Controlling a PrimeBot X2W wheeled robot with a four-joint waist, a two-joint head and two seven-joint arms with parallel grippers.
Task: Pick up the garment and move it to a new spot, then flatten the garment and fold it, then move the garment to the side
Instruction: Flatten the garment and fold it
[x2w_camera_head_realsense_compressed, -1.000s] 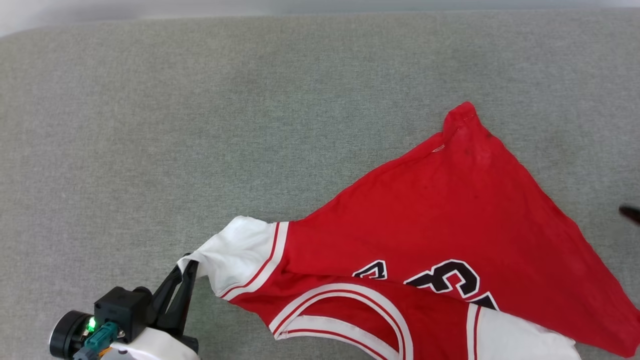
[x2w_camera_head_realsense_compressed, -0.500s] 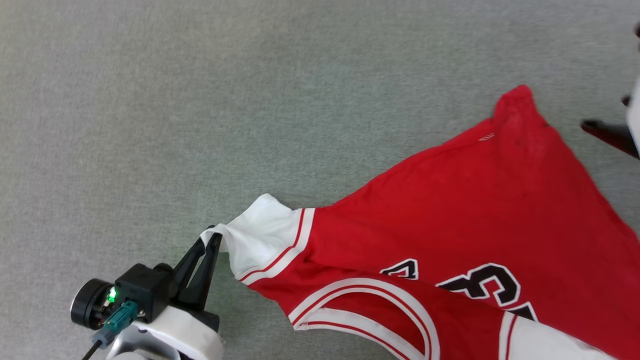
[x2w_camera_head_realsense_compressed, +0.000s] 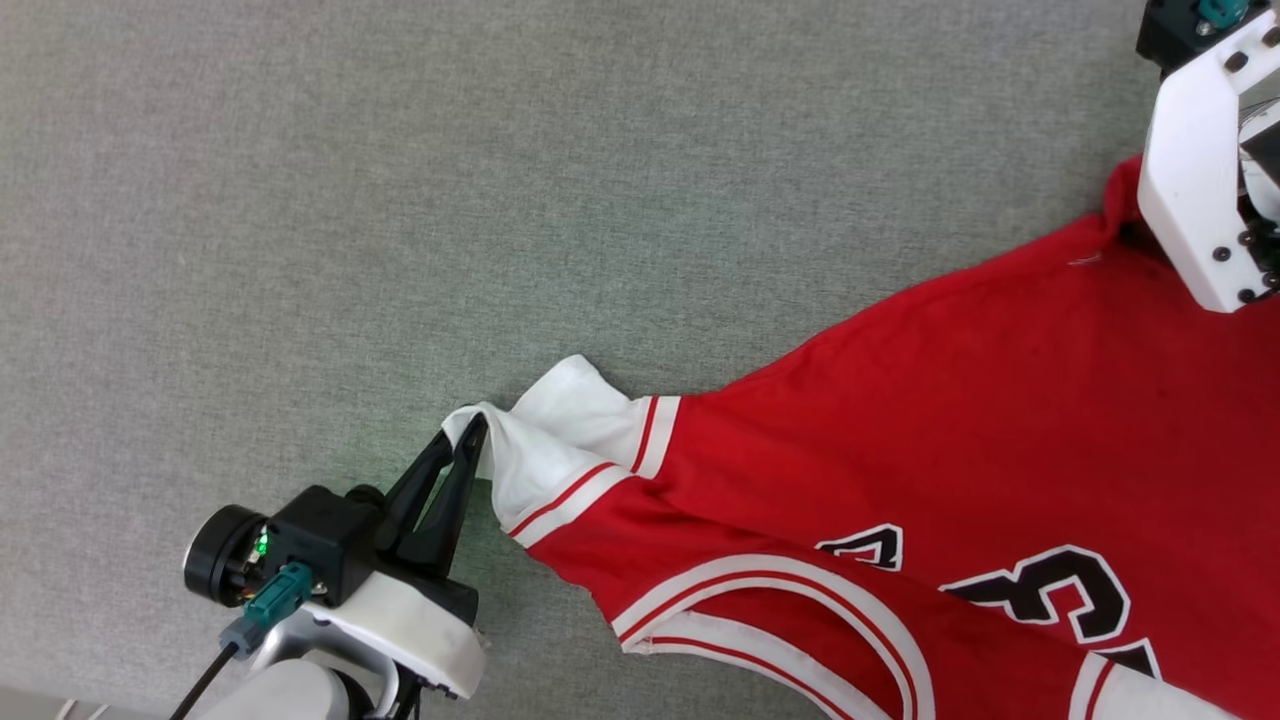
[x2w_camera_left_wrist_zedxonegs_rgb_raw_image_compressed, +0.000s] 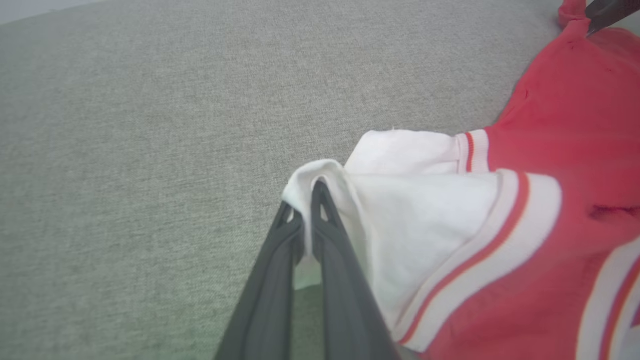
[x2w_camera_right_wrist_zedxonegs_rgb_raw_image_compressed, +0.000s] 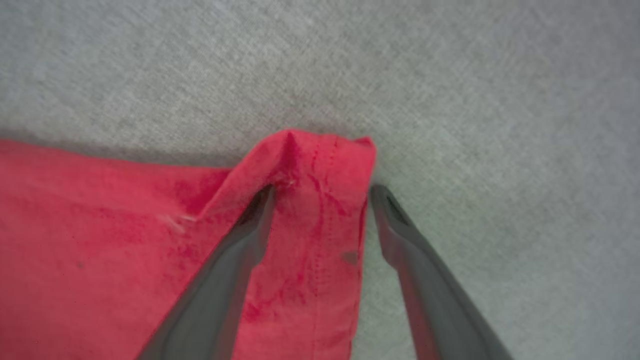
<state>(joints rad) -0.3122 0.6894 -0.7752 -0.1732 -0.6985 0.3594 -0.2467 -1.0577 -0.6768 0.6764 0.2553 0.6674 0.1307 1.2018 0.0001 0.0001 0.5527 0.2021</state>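
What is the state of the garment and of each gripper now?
garment, lying rumpled on the grey surface, print facing up
left gripper, shut on the white sleeve
right gripper, open, fingers on either side of the bunched red corner

You see the garment (x2w_camera_head_realsense_compressed: 950, 420), a red jersey with white sleeves, red-and-white striped trim and a black number outlined in white, lying spread but creased on the grey fabric surface (x2w_camera_head_realsense_compressed: 400, 200), one white sleeve drawn out to a raised tip at the left.
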